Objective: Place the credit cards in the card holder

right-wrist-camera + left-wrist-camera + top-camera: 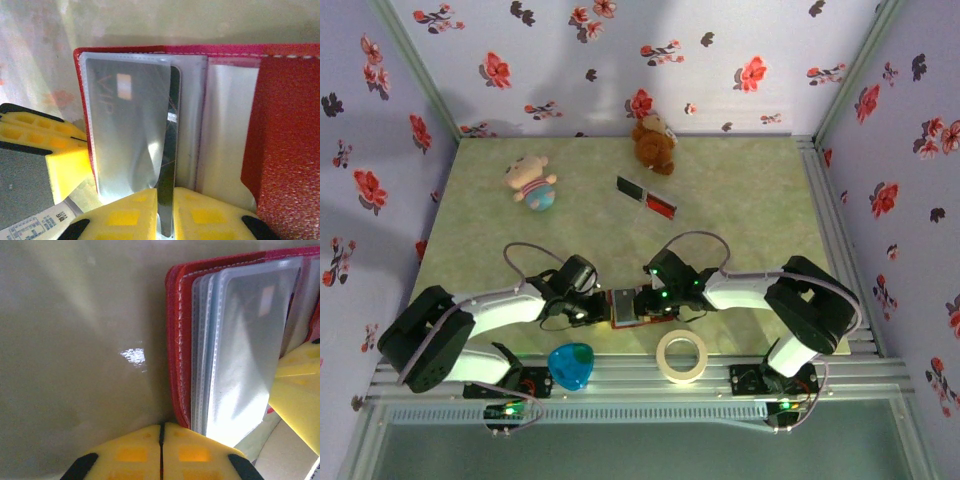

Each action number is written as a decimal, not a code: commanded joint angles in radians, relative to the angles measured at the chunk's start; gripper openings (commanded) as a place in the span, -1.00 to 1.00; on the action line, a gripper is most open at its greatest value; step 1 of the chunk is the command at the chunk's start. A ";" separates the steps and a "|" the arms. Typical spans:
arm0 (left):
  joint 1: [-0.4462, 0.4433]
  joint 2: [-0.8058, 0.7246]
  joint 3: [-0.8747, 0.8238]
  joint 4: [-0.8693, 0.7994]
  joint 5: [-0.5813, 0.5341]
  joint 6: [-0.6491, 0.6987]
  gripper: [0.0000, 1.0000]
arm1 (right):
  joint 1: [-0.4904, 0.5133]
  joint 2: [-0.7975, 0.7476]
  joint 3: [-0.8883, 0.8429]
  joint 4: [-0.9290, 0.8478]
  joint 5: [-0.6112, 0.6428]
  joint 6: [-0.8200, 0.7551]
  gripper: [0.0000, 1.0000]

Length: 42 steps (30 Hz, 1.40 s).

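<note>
**Right gripper slightly open over a card at the open card holder**

The card holder (285,150) is lying open on the green table (750,220), low centre of the top view, squeezed between the two wrists.

The right gripper (166,199) is holding its yellow fingers slightly apart over a dark credit card (173,115), bottom centre of the right wrist view. The card is sitting partly inside a clear plastic sleeve (135,165) on the left half of the holder. "VIP" lettering and a pale chip are showing through the plastic. The card's right edge is sticking out past the sleeve.

The left gripper (161,435) is sitting with its fingers pressed together and nothing visible between them, bottom centre of the left wrist view. It is right at the holder's red border, but I cannot tell whether it is actually touching it. In that same view the stack of clear sleeves is fanning out from the red cover, upper right, and a yellow finger of the other gripper is poking in at the lower right edge.

Two more cards (647,197), one dark and one red, are lying end to end on the table, upper centre of the top view, well apart from the holder. A brown teddy bear (653,143) is sitting just above them, and a small doll (532,182) is lying at upper left. A blue heart-shaped object (570,363) and a roll of tape (682,355) are resting along the bottom edge, below the holder to its left and right.
</note>
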 commanded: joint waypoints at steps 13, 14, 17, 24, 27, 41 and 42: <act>-0.015 -0.047 0.010 -0.003 0.000 0.025 -0.53 | 0.010 -0.102 -0.018 -0.074 0.046 -0.071 -0.56; -0.013 -0.055 0.013 -0.015 -0.006 0.029 -0.50 | 0.009 -0.108 -0.017 -0.084 0.049 -0.074 -0.57; -0.007 -0.086 0.017 -0.050 -0.014 0.031 -0.44 | 0.005 -0.116 -0.017 -0.095 0.054 -0.076 -0.57; 0.004 -0.131 0.019 -0.074 -0.023 0.029 -0.43 | 0.004 -0.103 -0.001 -0.143 0.081 -0.094 -0.54; 0.003 -0.132 0.009 -0.049 -0.016 0.023 -0.43 | 0.004 -0.106 0.007 -0.159 0.082 -0.108 -0.39; 0.004 -0.088 0.013 0.068 0.009 -0.011 -0.35 | 0.001 -0.049 0.006 -0.078 0.052 -0.120 -0.78; 0.004 -0.078 0.012 0.087 0.014 -0.016 -0.35 | 0.001 -0.036 0.004 -0.072 0.052 -0.120 -0.80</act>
